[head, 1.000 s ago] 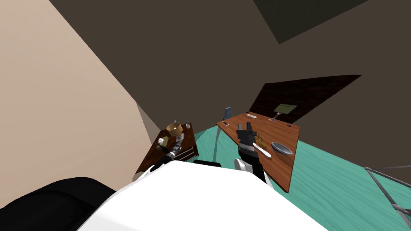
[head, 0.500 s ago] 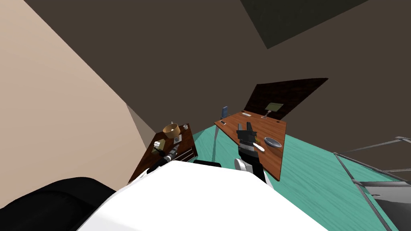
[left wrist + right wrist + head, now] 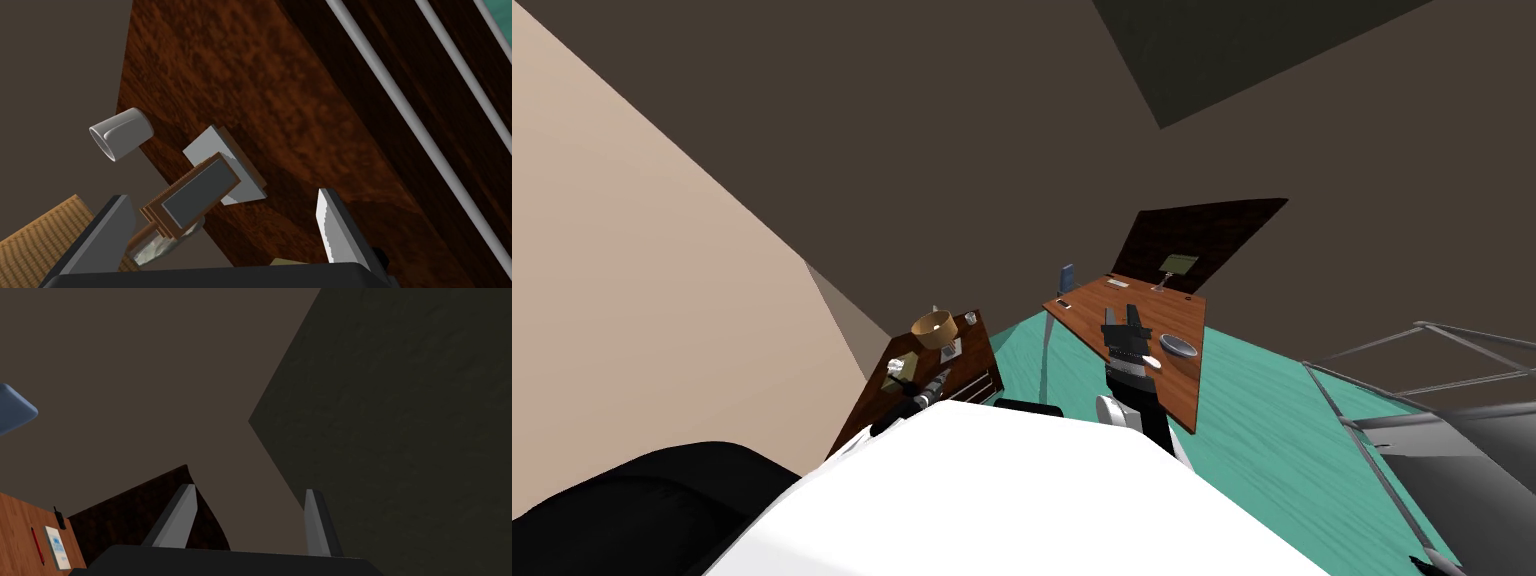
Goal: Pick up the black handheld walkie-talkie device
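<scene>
The black walkie-talkie (image 3: 59, 518) is seen from the right wrist as a small upright shape with a thin aerial, standing on the wooden desk (image 3: 17, 523) close to its far edge, where a dark brown panel (image 3: 130, 513) rises behind it. A white booklet (image 3: 55, 540) lies just beside it and a red pen (image 3: 36, 544) lies next to the booklet. A blue object (image 3: 12, 410) is seen higher up at the edge of that view (what it is cannot be told). The right gripper (image 3: 248, 490) is held well apart from the walkie-talkie, with its two fingers spread and nothing between them; in the head view it is raised over the desk, near a grey bowl (image 3: 1179, 345). The left gripper (image 3: 221, 194) is held over a dark wooden side table (image 3: 967, 378), which stands near the desk on a teal floor (image 3: 1292, 440). Its fingers are likewise parted, and nothing is gripped. Beyond them a brown-framed dark panel (image 3: 200, 195) is seen resting partly on a flat grey square (image 3: 247, 180), with a white cup (image 3: 121, 133) near by on the table's top and a woven brown basket (image 3: 35, 235) just beside one finger.
</scene>
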{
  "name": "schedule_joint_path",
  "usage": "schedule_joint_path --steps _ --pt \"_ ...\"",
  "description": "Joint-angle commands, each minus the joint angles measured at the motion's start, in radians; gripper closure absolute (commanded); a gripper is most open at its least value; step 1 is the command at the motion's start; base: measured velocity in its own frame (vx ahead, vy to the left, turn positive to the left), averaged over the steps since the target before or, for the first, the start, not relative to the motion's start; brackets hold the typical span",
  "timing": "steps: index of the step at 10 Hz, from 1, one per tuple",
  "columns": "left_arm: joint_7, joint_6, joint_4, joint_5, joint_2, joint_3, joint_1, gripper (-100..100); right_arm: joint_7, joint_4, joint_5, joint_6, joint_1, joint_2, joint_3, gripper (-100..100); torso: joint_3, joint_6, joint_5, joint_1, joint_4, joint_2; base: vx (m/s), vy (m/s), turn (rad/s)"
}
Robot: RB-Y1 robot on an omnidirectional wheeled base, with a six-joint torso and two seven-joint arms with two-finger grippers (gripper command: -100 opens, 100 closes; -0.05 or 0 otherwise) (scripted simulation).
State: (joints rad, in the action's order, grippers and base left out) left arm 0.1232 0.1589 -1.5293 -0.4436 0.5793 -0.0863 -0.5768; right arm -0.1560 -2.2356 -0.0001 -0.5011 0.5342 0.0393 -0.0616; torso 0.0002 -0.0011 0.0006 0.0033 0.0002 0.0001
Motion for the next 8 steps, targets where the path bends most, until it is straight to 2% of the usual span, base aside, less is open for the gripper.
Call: schedule_joint_path --steps 1,4,5,8 --pt "0.014 0.020 0.050 -0.026 0.022 0.000 0.010 -100 0.000 0.000 0.000 0.000 0.000 0.000 0.000 0 0.000 0.000 0.000 0.000 0.000 0.000 -0.005 0.029 -0.105" --pt "0.050 0.089 0.162 -0.083 0.071 0.013 0.020 -100 0.000 0.000 0.000 0.000 0.000 0.000 0.000 0 0.000 0.000 0.000 0.002 0.000 0.000 -0.011 0.050 -0.182" --pt "0.050 0.089 0.162 -0.083 0.071 0.013 0.020 -100 0.000 0.000 0.000 0.000 0.000 0.000 0.000 0 0.000 0.000 0.000 0.002 0.000 0.000 -0.014 0.041 -0.067" --pt "0.072 0.129 0.224 -0.117 0.101 0.021 0.027 -100 0.000 0.000 0.000 0.000 0.000 0.000 0.000 0 0.000 0.000 0.000 0.000 0.000 -0.001 -0.003 0.029 -0.087"
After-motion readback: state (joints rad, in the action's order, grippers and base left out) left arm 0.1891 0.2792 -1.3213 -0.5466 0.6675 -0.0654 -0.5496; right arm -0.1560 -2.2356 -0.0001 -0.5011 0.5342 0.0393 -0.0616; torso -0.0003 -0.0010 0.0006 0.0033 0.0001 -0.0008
